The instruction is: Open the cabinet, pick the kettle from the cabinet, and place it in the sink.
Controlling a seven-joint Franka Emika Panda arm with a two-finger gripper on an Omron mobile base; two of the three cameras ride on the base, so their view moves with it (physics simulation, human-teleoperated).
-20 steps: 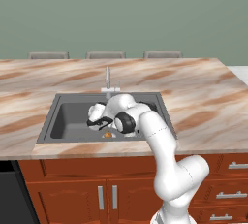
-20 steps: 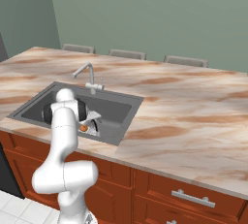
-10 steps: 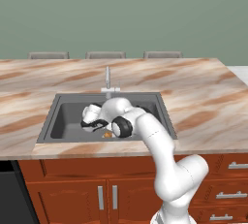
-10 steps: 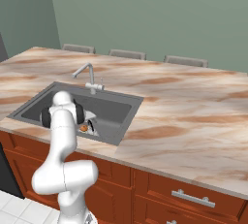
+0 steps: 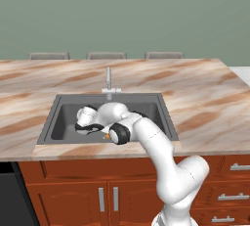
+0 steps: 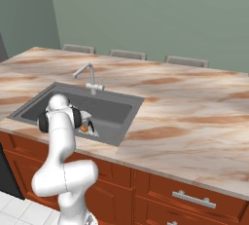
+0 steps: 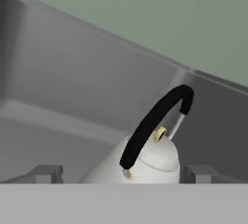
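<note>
Kettle point(image 7: 145, 162) set down in the sink point(image 5: 63, 110), hand point(image 7: 121, 173) spread wide around it, nothing pinched.
A rigid, probably light, slick metal body is judged; the black arched handle point(image 7: 152, 121) is the surest hold.

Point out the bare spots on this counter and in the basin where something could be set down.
Bare: the countertop right of the sink, the strip behind the faucet, and the basin's right half. Crowded: the basin's front left, where the open gripper straddles the kettle.
</note>
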